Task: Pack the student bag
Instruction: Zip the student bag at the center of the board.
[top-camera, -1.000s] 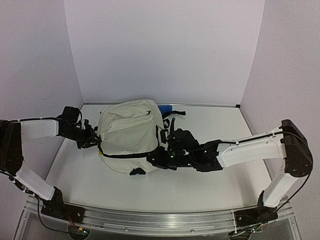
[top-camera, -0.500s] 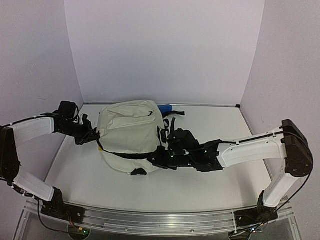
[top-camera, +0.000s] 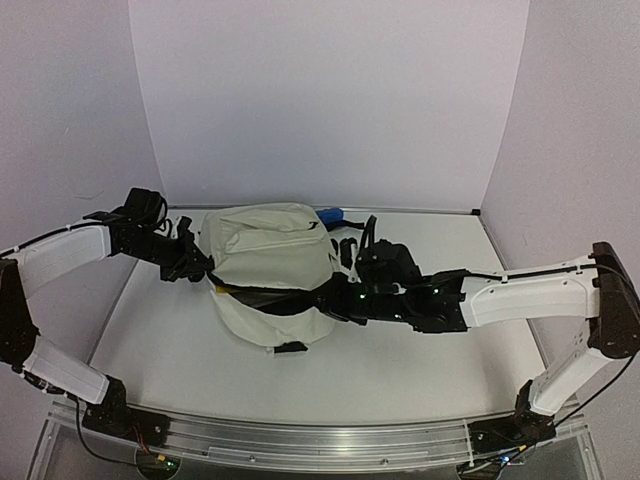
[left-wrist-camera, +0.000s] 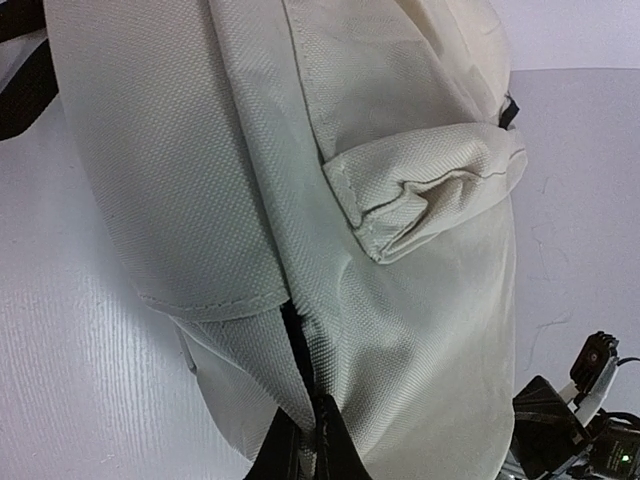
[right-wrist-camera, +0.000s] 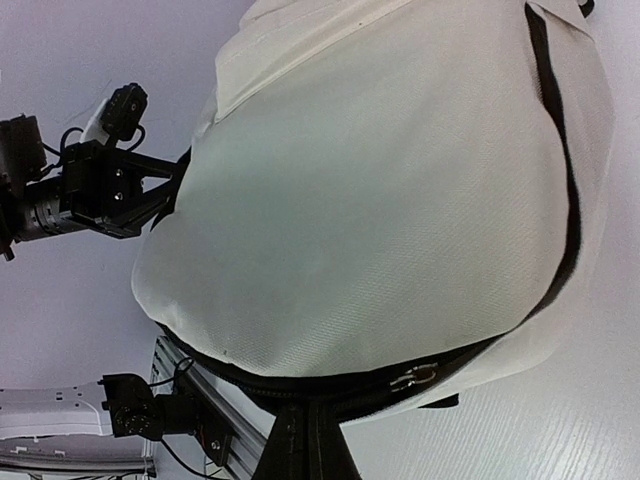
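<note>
Cream fabric student bag (top-camera: 265, 270), black zippers, bulging.

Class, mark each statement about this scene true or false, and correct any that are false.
1. The cream fabric backpack lies on the white table. True.
2. The left arm's jaws stand wide open, clear of the backpack. False: they are shut on its black zipper seam.
3. A small blue object shows on the far side of the backpack, near the back wall. True.
4. The right arm's jaws hold a book. False: they are shut on the backpack's zipper edge, and no book is in view.
</note>
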